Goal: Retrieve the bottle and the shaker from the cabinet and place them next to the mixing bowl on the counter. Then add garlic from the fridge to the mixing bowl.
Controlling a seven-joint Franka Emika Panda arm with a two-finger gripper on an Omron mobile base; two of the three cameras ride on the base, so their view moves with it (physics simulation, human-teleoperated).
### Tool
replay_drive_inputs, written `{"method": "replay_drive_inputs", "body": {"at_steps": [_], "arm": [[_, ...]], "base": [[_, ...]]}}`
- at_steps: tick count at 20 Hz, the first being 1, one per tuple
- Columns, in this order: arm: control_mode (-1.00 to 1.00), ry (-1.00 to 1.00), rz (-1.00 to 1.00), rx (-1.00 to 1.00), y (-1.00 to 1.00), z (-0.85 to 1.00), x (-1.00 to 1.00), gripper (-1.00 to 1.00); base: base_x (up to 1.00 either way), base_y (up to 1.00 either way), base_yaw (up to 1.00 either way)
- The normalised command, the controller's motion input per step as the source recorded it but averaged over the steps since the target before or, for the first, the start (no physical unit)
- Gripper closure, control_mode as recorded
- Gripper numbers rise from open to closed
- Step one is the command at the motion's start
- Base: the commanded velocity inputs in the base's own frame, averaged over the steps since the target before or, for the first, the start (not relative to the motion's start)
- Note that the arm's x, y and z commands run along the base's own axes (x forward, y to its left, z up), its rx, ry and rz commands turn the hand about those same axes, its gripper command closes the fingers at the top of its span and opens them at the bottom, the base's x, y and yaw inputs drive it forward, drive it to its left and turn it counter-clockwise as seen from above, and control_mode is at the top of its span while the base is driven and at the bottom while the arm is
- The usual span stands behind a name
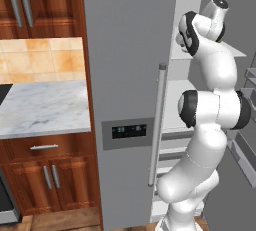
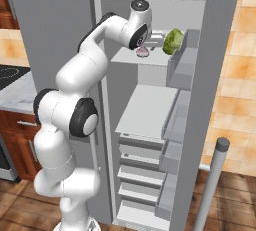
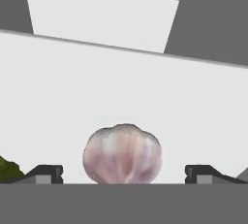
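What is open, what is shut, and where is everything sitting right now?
fridge: right door swung open, left door shut.
garlic: sitting on the upper fridge shelf, between the tool's tips, not yet gripped.
leafy green vegetable: resting on the same shelf, beside the garlic.
tool: open wide, one tip on each side of the garlic.
counter: no items on the part in view.
cabinet doors under the counter: shut.

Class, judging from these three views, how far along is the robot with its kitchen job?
Done: the fridge stands open. In hand: the open gripper brackets the garlic on the upper shelf, not yet gripped. Left: carrying it to the mixing bowl. Bottle and shaker placement cannot be judged here.
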Motion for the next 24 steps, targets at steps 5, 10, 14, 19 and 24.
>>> {"method": "replay_drive_inputs", "body": {"at_steps": [5,10,14,19,24], "arm": [[-1.0,0.02,0.0,0.0,0.0,-0.18,0.0,-1.0],[-1.0,0.01,0.0,0.0,0.0,-0.15,0.0,-1.0],[-1.0,0.0,0.0,0.0,0.0,-0.05,0.0,-1.0],[-1.0,0.0,0.0,0.0,0.0,-0.09,0.11,-1.0],[-1.0,0.01,0.01,0.0,0.0,-0.08,0.18,-1.0]], "base": [[0.0,0.0,0.0],[0.0,0.0,0.0],[0.0,0.0,0.0],[0.0,0.0,0.0],[0.0,0.0,0.0]]}}
